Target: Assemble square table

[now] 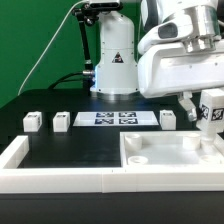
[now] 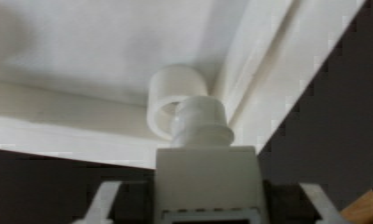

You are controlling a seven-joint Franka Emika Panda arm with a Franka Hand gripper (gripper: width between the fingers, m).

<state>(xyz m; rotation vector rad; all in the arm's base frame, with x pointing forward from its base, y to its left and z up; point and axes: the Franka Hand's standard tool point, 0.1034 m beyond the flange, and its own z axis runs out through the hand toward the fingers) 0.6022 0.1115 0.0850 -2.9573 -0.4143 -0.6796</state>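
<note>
The white square slab (image 1: 170, 165) could skid on the dark counter (image 1: 80, 145) if the leg (image 2: 204, 165) meets its corner socket (image 2: 172, 80) tilted, and I judge the peg could jam. The slab has raised edges and round sockets. The tool (image 2: 204, 195), over the slab's corner on the exterior view's right, pinches that blocky leg.

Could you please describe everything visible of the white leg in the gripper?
The small white blocky plastic leg has a square body narrowing to a round peg and a black-and-white tag. The gripper clamps it upright above a corner of the large white square tabletop, peg at a round socket; seating unclear.
</note>
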